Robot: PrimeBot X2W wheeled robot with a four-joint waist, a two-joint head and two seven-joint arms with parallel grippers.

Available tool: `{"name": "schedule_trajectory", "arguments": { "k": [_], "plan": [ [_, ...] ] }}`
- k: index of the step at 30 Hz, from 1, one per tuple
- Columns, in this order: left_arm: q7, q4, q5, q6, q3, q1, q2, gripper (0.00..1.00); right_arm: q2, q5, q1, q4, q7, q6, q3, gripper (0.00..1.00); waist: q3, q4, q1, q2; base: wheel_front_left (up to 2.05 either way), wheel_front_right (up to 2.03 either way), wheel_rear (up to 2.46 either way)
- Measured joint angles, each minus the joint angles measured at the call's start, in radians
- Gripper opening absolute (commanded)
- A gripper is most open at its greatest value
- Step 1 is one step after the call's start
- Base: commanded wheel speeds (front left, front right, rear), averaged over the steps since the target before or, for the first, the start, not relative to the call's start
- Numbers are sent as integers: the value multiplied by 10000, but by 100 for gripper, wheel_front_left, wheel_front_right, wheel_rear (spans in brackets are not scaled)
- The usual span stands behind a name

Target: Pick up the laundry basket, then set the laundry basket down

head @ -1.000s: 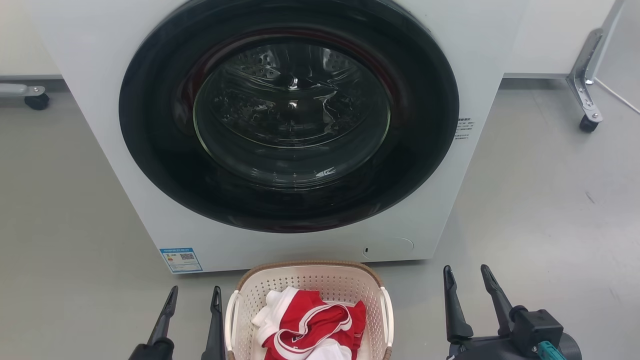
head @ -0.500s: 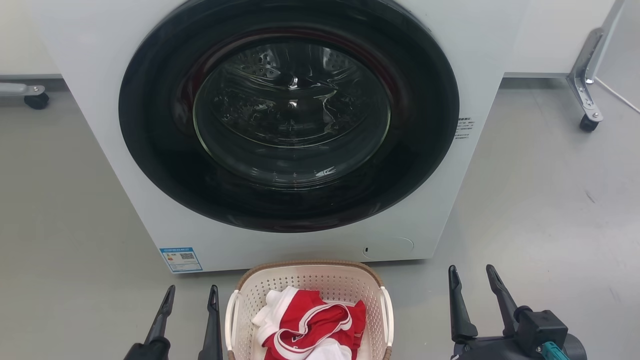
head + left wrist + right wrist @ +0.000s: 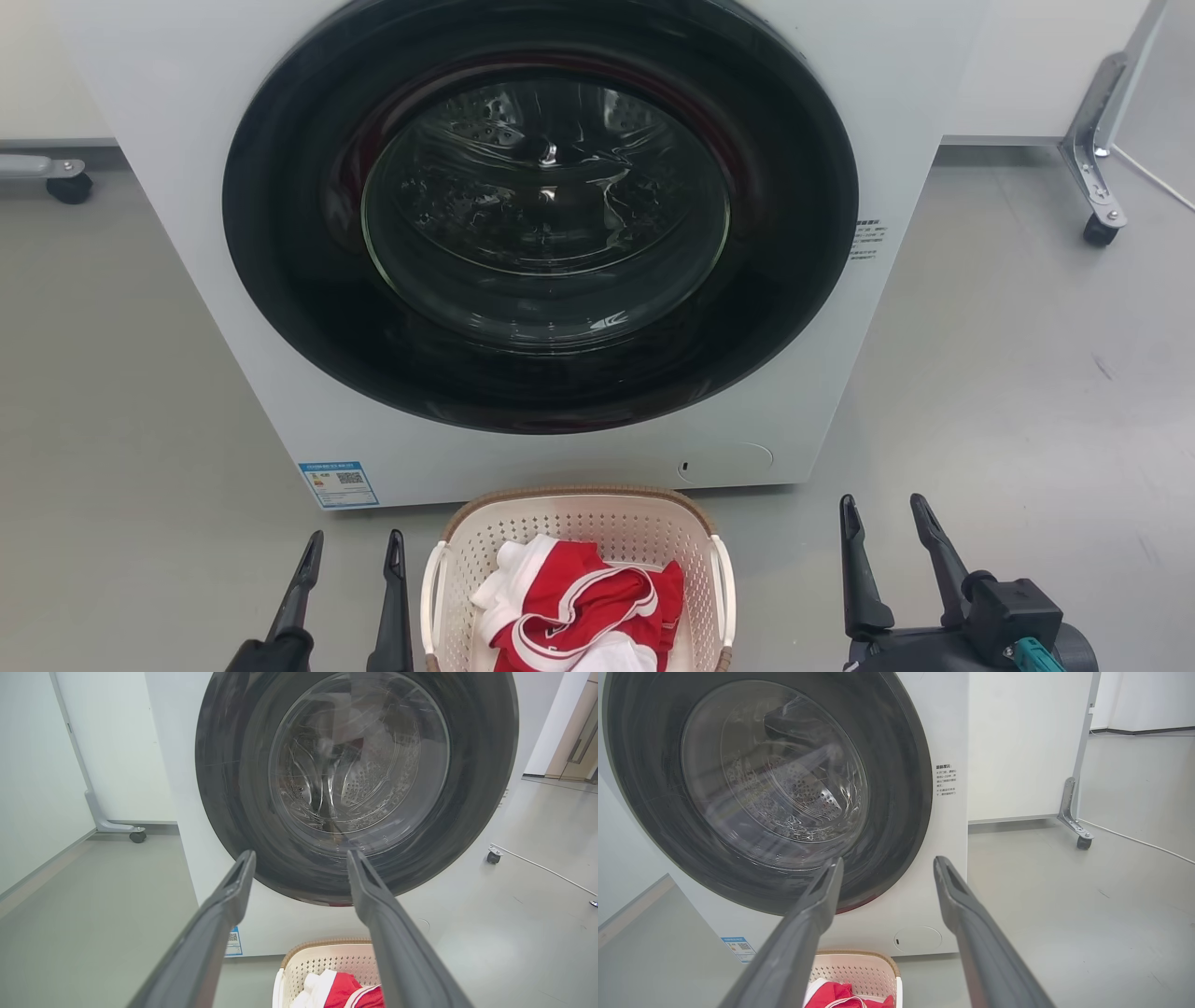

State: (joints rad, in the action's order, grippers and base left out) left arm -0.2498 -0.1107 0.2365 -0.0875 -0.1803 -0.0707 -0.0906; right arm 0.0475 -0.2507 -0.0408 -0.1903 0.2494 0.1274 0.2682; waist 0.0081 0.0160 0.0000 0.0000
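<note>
Fingers spread and empty, the left gripper (image 3: 356,541) and right gripper (image 3: 883,504) flank the laundry basket (image 3: 569,523). The basket stands on the grey floor (image 3: 1027,373) between the 2, nearer the left one. It holds a red-and-white garment (image 3: 579,607), and a washing machine (image 3: 896,112) stands just beyond.

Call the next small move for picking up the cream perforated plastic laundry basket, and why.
Probably bring the right gripper inward toward the white right handle of the cream perforated plastic laundry basket. Both grippers are open and touch nothing; the left gripper sits close beside the white left handle, while the right one stands well clear of its side.
</note>
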Motion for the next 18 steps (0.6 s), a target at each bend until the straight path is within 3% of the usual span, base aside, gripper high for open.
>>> {"name": "schedule_trajectory", "arguments": {
  "k": [18],
  "plan": [
    [0,328,-63,86,46,-125,59,100,-2,4,102,357,0,-15,-35,100,426,35,0,0,0,0,0]
  ]
}}
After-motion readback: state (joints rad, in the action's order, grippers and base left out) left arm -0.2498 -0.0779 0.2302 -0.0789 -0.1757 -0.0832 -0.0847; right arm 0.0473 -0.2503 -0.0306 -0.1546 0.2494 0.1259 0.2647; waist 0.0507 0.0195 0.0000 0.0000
